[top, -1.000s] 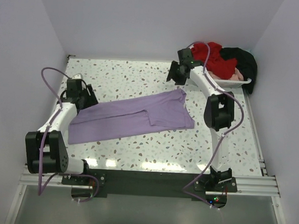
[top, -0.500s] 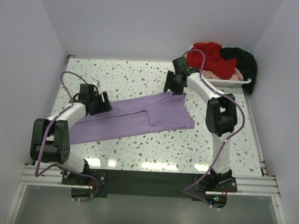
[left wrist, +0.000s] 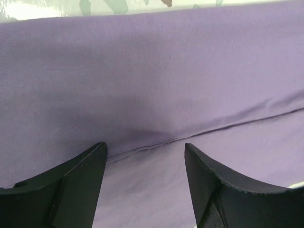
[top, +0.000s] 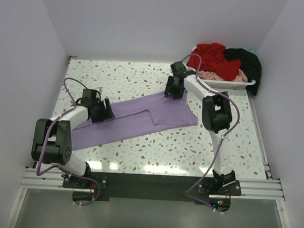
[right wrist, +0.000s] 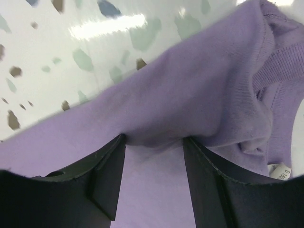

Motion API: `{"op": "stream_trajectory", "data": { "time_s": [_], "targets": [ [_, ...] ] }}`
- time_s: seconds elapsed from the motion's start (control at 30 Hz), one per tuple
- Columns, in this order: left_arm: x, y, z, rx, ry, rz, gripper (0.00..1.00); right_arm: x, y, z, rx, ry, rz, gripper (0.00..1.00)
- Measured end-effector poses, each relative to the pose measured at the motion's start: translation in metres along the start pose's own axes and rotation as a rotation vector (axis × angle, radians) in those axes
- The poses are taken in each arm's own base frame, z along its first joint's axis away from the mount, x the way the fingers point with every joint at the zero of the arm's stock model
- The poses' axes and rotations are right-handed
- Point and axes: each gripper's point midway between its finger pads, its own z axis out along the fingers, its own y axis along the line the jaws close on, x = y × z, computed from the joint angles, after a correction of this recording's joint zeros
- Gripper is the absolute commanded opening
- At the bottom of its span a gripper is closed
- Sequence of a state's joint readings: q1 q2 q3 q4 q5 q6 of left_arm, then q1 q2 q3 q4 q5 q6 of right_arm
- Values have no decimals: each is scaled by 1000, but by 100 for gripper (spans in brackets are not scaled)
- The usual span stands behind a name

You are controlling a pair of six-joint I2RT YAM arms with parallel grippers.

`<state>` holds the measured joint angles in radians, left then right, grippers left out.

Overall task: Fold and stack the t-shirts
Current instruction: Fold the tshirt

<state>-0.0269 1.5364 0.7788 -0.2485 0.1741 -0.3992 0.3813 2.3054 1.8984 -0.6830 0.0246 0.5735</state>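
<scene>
A lavender t-shirt (top: 136, 118) lies folded lengthwise in a long diagonal strip across the speckled table. My left gripper (top: 105, 112) rests on its left part. In the left wrist view it (left wrist: 145, 146) stands open, with flat cloth (left wrist: 156, 85) and a seam line between its tips. My right gripper (top: 170, 92) sits at the shirt's far right edge by the collar. There it (right wrist: 154, 138) is open, its tips pressed into a bunched fold of the cloth (right wrist: 204, 80). Red (top: 212, 56), black (top: 247, 62) and pale pink (top: 229, 76) t-shirts are heaped at the back right.
The heap sits in a white tray (top: 239, 85) in the back right corner. White walls close the table on the left, back and right. The shirt's ribbed collar (right wrist: 280, 66) and size label (right wrist: 278, 172) show at the right of the right wrist view.
Both grippers have come down onto the lavender shirt: the left moved right onto its left part, the right moved down-left from near the tray to the collar edge.
</scene>
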Motion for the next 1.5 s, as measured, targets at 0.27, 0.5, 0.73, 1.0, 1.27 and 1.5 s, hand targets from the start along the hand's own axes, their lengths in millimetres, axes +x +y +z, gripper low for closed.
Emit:
{"op": "stream_trajectory", "data": {
  "time_s": [0.27,0.5,0.73,1.0,1.27,1.5],
  "targets": [
    [23,-3,-12,26,36,-55,71,-42,28,21,-24,-83,19,56],
    [50,-15,-25,133,68,-62,70,-52,36,24,-47,-105,38,56],
    [58,-18,-39,145,83,-63,71,-50,38,18,-74,-104,30,56],
    [34,-23,-55,141,-12,-38,71,-36,31,-47,-106,-110,-10,56],
    [55,-10,-42,112,8,-80,71,6,5,-93,-108,-83,-25,56],
    [64,-4,-38,93,11,-93,71,38,-14,-49,-38,31,-48,56]
  ]
}}
